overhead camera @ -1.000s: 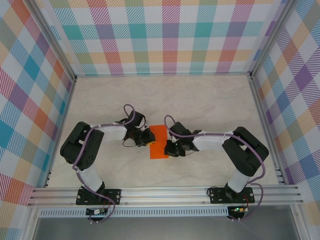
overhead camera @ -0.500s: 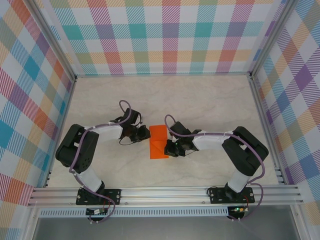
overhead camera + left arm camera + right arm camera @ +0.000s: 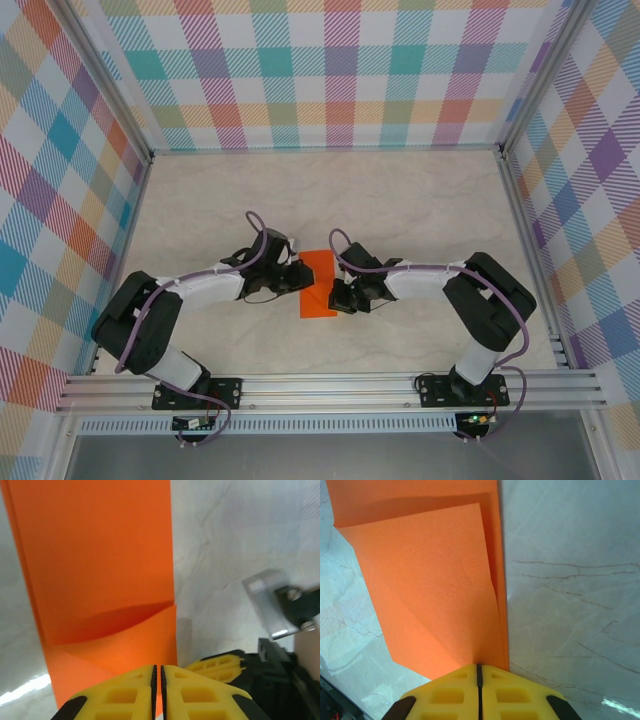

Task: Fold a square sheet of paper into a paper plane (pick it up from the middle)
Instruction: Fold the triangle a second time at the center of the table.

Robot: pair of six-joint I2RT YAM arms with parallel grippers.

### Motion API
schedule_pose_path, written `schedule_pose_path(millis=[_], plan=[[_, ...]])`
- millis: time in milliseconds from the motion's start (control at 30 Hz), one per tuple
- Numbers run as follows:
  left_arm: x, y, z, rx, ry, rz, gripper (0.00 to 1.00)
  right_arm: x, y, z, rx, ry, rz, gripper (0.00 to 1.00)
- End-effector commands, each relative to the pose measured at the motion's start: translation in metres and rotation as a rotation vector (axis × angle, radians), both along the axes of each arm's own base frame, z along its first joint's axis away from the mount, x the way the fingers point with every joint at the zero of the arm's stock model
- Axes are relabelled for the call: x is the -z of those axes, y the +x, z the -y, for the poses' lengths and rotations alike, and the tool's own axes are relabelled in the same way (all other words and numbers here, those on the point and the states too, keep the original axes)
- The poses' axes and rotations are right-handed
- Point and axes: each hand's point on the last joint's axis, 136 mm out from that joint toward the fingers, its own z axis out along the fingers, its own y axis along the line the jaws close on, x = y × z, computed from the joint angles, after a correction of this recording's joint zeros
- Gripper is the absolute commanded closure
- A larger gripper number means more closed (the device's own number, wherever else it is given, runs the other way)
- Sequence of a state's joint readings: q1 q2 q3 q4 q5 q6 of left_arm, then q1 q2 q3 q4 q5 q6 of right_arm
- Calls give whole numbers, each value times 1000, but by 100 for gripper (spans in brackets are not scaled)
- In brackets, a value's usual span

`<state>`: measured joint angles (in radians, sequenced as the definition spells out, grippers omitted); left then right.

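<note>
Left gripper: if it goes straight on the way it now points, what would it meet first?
The orange paper, lying directly before the shut fingers of the left gripper; it may even touch them, as depth is unclear.

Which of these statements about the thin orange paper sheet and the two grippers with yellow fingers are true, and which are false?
1. The thin orange paper sheet lies open as a full square. False: it is folded into a narrow strip, with a flap folded over it.
2. The left gripper and the right gripper both have their yellow fingers closed together. True.
3. In the top view, the two grippers stand at opposite sides of the paper. True.
4. The paper rests on a dark blue cloth. False: it lies on the pale marbled table.
</note>
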<state>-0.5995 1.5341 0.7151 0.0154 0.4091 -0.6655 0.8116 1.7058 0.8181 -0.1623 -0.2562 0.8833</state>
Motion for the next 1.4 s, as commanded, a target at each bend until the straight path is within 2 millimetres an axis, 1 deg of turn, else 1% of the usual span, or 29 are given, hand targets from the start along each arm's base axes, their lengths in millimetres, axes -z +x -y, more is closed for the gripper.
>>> schedule_pose_path(millis=[0,100,233,333,500,633,733,933,1067,1133,1167,1233,1300,1367], plan=[[8,-3,14,4,-37,-22,88,54,-43,52,16,-244,-176,93],[14,-3,20,14,-36,-31,89,54,-43,52,16,-244,-176,93],[20,1,19,9,-10,-28,89,54,-43,53,18,-249,-177,93],[29,1,17,6,18,-42,89,55,-43,53,19,-252,-178,93],[41,3,4,-12,96,-42,90,56,-44,55,20,-262,-181,93],[54,4,-12,-34,151,-49,91,58,-45,58,21,-274,-184,93],[59,5,-24,-53,164,-58,91,59,-45,60,22,-285,-184,93],[57,13,-39,-85,175,-50,91,61,-47,64,27,-304,-189,93],[62,13,-44,-84,196,-59,92,60,-47,63,23,-298,-186,93],[67,11,-45,-83,202,-71,92,53,-41,56,16,-266,-166,93],[70,9,-45,-79,204,-80,93,45,-36,48,4,-231,-145,93],[74,6,-45,-75,204,-95,94,26,-25,30,-22,-161,-98,93],[76,5,-45,-73,202,-105,94,1,-11,12,-46,-88,-32,93],[76,4,-44,-72,198,-111,94,-19,-1,-2,-68,-29,24,92]])
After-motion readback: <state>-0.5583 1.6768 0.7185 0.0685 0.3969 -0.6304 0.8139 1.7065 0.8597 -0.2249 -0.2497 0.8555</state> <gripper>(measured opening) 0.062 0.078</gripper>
